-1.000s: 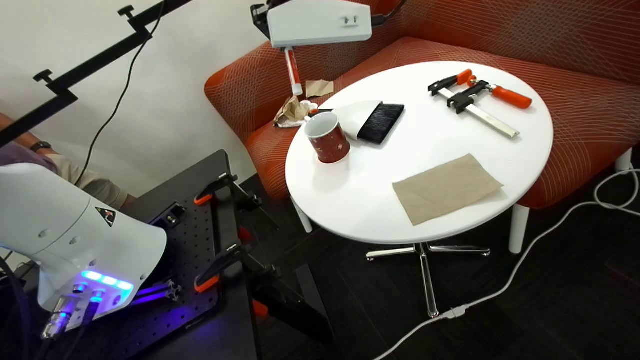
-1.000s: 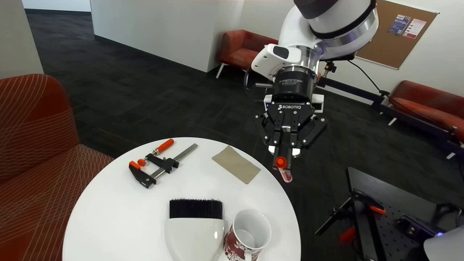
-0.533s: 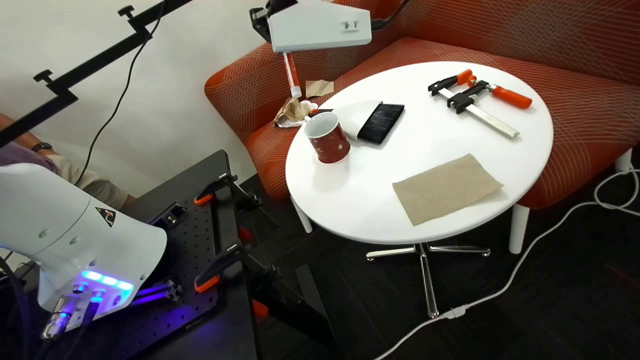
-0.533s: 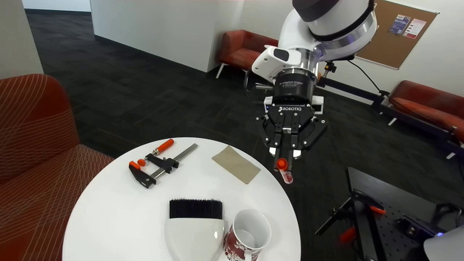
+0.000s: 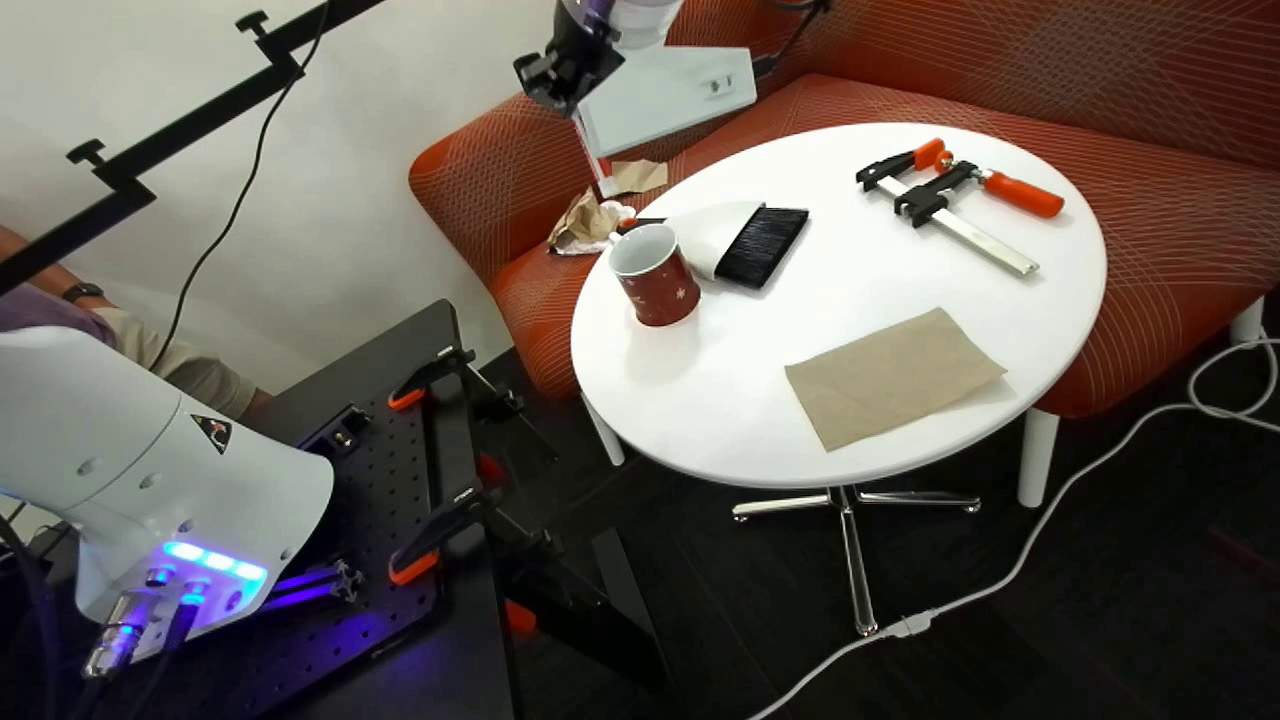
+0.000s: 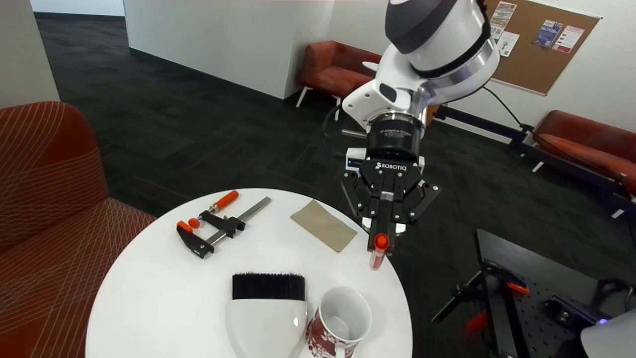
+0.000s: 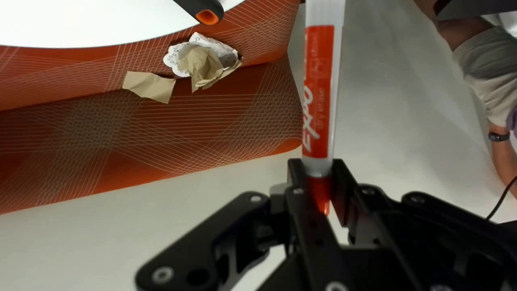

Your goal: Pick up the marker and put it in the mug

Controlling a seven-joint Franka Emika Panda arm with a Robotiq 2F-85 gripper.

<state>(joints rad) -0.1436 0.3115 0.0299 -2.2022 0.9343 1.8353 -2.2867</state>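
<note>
The marker (image 7: 321, 93) is red and white. My gripper (image 7: 317, 173) is shut on its red end, and the white end points away from the fingers. In an exterior view the gripper (image 6: 381, 238) holds the marker (image 6: 377, 258) in the air near the round table's edge, slightly tilted. In an exterior view the marker (image 5: 606, 180) is partly hidden by the wrist camera housing. The dark red mug (image 5: 662, 290) with a white inside stands upright on the table. It also shows in an exterior view (image 6: 324, 334), apart from the marker. The mug is out of the wrist view.
A white brush with black bristles (image 5: 765, 245) lies right beside the mug on the white table (image 5: 700, 420). An orange-and-black clamp (image 5: 930, 205) and brown paper (image 5: 895, 378) lie farther off. Crumpled paper (image 7: 202, 60) rests on the red sofa (image 7: 161, 129) beyond the table.
My gripper has moved lower and toward the table with the marker in it. The wrist has tilted, so the marker now leans the other way in an exterior view. The mug has not moved.
</note>
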